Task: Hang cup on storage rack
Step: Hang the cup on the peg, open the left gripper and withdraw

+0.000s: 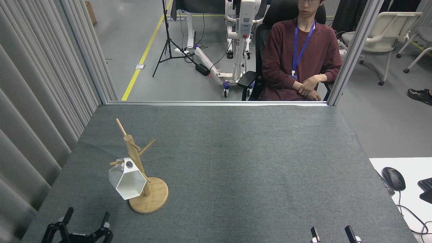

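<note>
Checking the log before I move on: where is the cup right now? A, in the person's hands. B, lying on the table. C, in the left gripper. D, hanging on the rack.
D: the cup hangs off a peg of the rack, and the left gripper is open, clear of it.

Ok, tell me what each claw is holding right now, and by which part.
Nothing is held. The left claw is open and clear of the cup, which hangs on the rack. The right claw is open, with nothing between its fingertips.
</note>
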Controlling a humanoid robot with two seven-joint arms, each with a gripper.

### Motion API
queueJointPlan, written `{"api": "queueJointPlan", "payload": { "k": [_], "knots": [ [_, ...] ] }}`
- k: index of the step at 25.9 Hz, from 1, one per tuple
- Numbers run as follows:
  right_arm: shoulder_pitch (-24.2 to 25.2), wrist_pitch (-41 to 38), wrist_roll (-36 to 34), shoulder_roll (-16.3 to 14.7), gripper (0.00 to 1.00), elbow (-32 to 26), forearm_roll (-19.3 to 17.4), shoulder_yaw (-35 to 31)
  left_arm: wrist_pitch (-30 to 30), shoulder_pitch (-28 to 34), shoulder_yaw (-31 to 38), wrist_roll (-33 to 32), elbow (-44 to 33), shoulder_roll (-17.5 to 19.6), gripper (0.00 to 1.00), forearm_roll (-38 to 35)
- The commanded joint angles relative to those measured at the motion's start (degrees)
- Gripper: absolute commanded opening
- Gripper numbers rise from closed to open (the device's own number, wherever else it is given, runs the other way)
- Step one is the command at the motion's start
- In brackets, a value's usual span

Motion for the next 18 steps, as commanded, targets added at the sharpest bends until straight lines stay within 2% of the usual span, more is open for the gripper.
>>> {"api": "queueJointPlan", "payload": {
  "k": [1, 5, 18],
  "knots": [
    [1.39, -1.38, -0.04, -0.21, 0.99, -0.41, -1.88, 0.0, -3.99, 4.84, 1.65, -0.02, -3.08, -0.12, 1.0, 9.78],
    [4.56, -3.84, -1.44, -0.12, 0.99, -2.25, -2.68, -1.58, -5.22, 7.13, 1.74, -0.02, -3.6, 0.06, 1.0, 10.57],
    [5.97, -0.06, -1.97, -0.47, 0.99, -2.69, -2.5, -3.69, -6.36, 7.21, -1.52, -0.1, -3.52, 0.15, 1.0, 10.31]
  ]
}}
